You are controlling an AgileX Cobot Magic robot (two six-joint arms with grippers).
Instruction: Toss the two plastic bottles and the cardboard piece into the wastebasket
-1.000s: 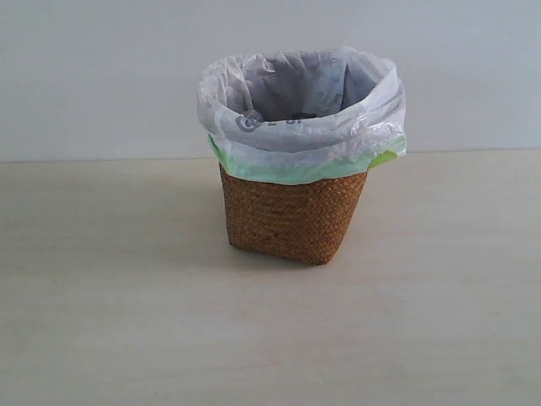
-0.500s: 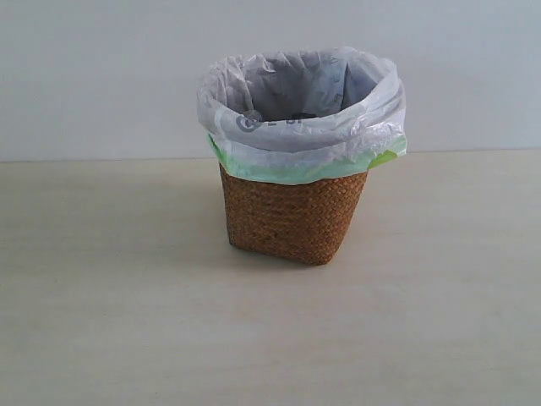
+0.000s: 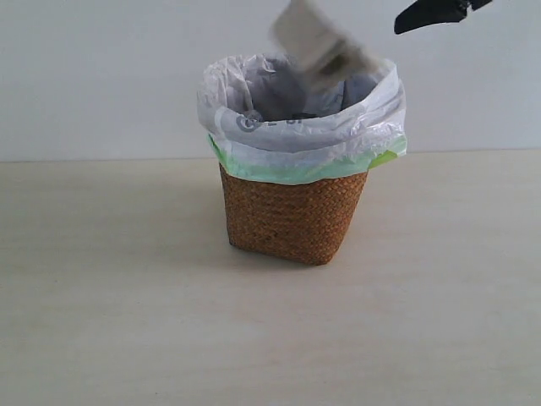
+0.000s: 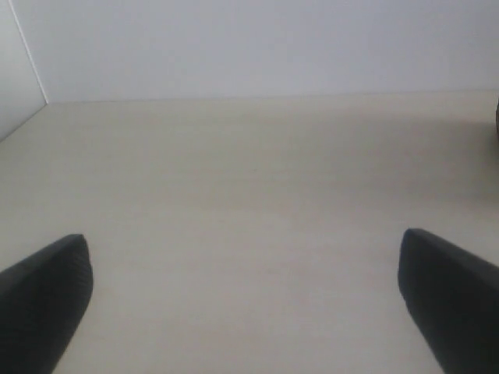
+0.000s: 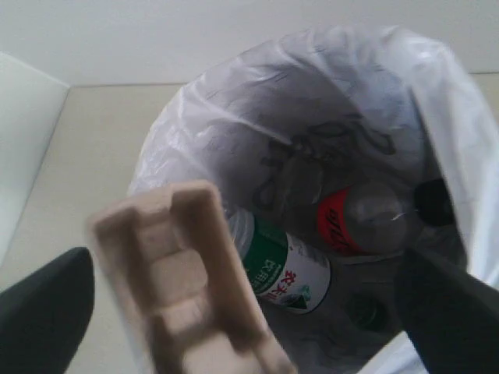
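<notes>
- The wastebasket (image 3: 292, 216) stands upright about midway between the bench's left and right edges, nearer the far edge than the near one. Its white liner is folded out over the rim.
- Both plastic bottles already lie on their sides at the bottom of the liner, touching or nearly so: the green-label bottle (image 5: 287, 274) and the red-label bottle (image 5: 348, 224). That part of the task looks done.
- The cardboard piece (image 3: 319, 42) is tilted and blurred in the air just above the basket's rim, over the opening. It is not yet inside.
- The right gripper (image 5: 248, 312) hangs above the basket with its jaws spread wide. In the right wrist view the cardboard sits between them without touching either finger, so I judge it let go and dropping, not held.
- The left gripper (image 4: 245, 304) has its jaws wide apart with nothing between them, over bare bench (image 4: 249, 179) near the left edge.
- What is left: the cardboard landing in the liner, which seems close. Its slant risks catching the rim.
</notes>
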